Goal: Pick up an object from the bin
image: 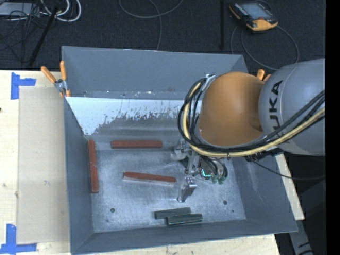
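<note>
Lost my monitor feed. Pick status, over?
Gripper down in bin, at view-right end of slanted brown bar. No hold confirmed. Dark grey bars close by, not touching.

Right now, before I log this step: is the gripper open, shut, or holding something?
Gripper: cannot be told. It is down by the right end of the middle red-brown bar.
</note>
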Action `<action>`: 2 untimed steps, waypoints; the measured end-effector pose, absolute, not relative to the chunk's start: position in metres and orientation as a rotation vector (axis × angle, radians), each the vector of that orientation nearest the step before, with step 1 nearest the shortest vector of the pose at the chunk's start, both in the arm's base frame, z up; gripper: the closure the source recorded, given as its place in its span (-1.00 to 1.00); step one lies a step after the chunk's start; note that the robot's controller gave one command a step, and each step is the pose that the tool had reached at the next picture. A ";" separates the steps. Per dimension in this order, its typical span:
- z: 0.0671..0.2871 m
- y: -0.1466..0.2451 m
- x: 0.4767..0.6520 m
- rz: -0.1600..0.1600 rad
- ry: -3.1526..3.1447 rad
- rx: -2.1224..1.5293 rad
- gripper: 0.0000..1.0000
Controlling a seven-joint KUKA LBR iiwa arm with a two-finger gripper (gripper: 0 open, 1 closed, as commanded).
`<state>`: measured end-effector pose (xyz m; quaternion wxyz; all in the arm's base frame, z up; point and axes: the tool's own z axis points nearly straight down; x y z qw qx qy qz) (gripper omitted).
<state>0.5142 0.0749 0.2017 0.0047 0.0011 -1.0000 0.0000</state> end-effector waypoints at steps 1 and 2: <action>0.205 0.075 0.516 -0.001 -3.140 0.000 -1.00; 0.151 0.063 0.536 -0.001 -3.147 0.017 -1.00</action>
